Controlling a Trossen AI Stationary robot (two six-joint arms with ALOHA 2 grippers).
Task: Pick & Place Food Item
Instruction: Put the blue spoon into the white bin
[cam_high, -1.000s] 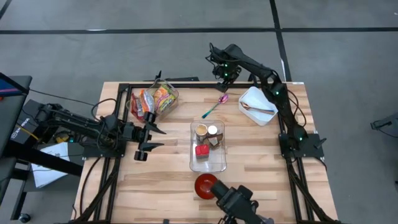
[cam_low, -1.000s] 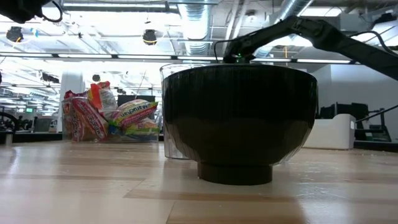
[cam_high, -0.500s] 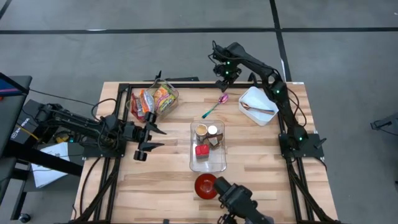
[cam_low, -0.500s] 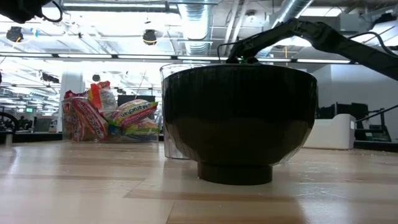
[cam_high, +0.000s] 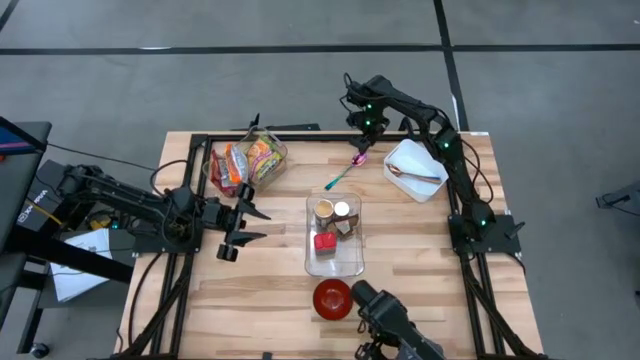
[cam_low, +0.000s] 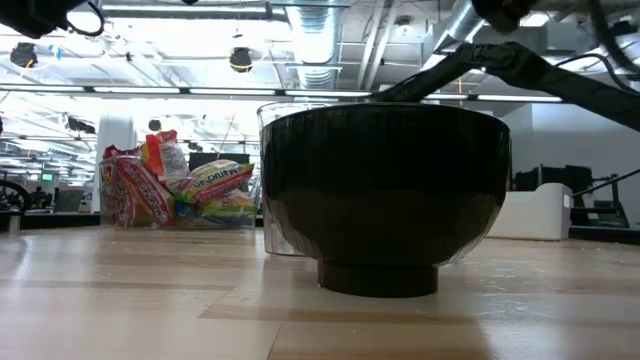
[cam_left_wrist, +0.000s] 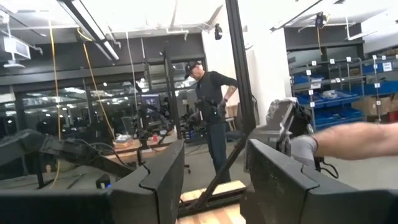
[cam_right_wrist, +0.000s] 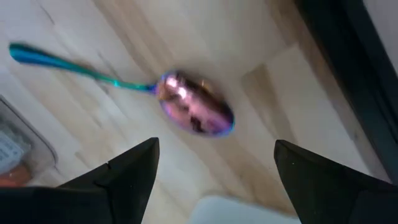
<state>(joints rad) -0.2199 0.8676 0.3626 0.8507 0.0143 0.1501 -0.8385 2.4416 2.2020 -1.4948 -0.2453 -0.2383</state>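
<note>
Wooden table (cam_high: 270, 280) beneath both arms. Clear food tray (cam_high: 334, 238) right of the left gripper (cam_high: 243, 221), jaws parted and empty. Snack packets (cam_high: 245, 161) just beyond it. Iridescent spoon (cam_right_wrist: 186, 109) directly under the right gripper (cam_right_wrist: 214, 168), wide open, nothing held.

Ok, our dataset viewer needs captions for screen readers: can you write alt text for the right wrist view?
An iridescent pink spoon with a teal handle lies on the wooden table, framed between the open fingers of the right gripper above it.
</note>
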